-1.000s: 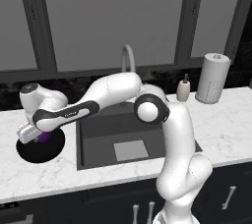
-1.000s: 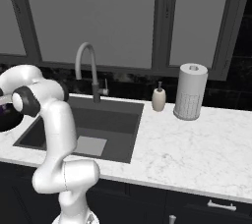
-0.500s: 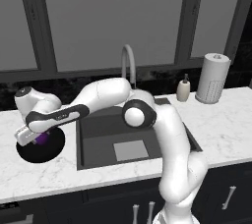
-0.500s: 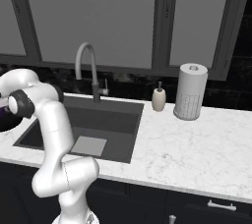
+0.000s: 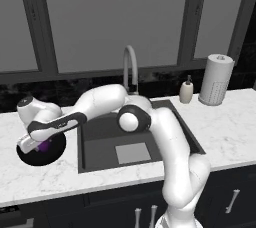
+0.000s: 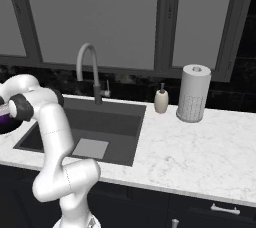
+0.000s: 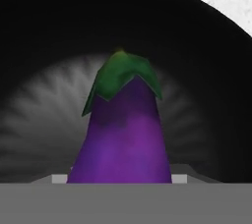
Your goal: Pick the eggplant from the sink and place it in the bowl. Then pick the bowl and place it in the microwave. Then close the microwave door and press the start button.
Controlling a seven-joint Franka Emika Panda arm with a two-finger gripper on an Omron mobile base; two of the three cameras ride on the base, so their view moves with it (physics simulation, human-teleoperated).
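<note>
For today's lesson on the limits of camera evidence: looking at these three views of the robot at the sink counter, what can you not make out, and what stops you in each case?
- Gripper's fingertips: the hand view's bottom edge cuts them off, and the eggplant fills the space between.
- Whether the eggplant rests on the bowl floor: its lower end is cut off there.
- Bowl in the left base view: the white hand covers part.
- Bowl in the right base view: frame edge and arm cut it.

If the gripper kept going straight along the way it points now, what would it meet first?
Most likely the bowl floor, just behind the eggplant, which is already between the fingers.
</note>
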